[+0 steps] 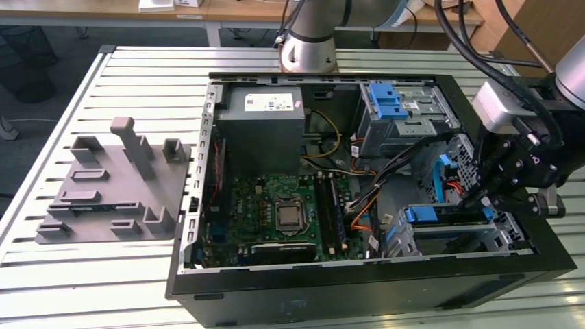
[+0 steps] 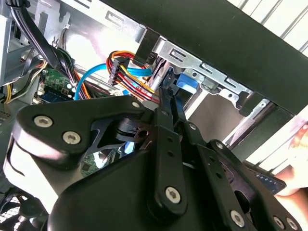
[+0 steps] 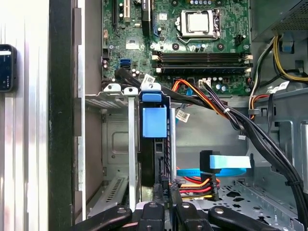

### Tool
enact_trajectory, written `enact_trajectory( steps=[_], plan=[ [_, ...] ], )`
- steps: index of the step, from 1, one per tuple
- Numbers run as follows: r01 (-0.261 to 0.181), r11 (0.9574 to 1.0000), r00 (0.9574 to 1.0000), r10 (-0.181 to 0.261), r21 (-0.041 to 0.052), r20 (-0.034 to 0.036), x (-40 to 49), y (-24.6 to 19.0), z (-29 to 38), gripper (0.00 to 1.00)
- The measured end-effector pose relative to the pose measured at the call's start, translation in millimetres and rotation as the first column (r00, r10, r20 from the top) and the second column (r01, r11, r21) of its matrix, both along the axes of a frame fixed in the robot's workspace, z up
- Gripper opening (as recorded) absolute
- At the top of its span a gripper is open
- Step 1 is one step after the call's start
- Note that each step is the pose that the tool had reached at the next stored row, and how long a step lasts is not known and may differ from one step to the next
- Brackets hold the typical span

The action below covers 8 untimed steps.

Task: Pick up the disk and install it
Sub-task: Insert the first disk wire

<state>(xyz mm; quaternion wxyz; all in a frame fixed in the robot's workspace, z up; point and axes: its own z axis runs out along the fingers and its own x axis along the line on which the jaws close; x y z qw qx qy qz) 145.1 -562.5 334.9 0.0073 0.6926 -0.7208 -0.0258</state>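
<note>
While the black two-fingered gripper (image 1: 481, 200) is being held low inside the open black computer case (image 1: 366, 295) in the exterior view, the blue-bracketed black disk (image 1: 446, 214) is being kept just beside its fingertips. Seen in the first wrist view, the disk (image 3: 153, 144) is standing upright in its metal bay (image 3: 115, 139), directly ahead of the jaws, which are being pressed together on its near edge. Orange and red cables (image 2: 126, 72) are being shown beyond the jaws in the second wrist view.

The disk (image 3: 153, 144) has shiny blue plastic on it. The computer case (image 1: 366, 291) is dull black metal. The worktop (image 1: 101, 267) is smooth grey ribbed metal.
</note>
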Motion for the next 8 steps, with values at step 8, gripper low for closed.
enact_trajectory(
  steps=[8],
  plan=[
    [0.005, 1.0, 1.0, -0.005, 0.0001, -0.0039, -0.2, -0.1, 3.5, 0.16]
  ],
)
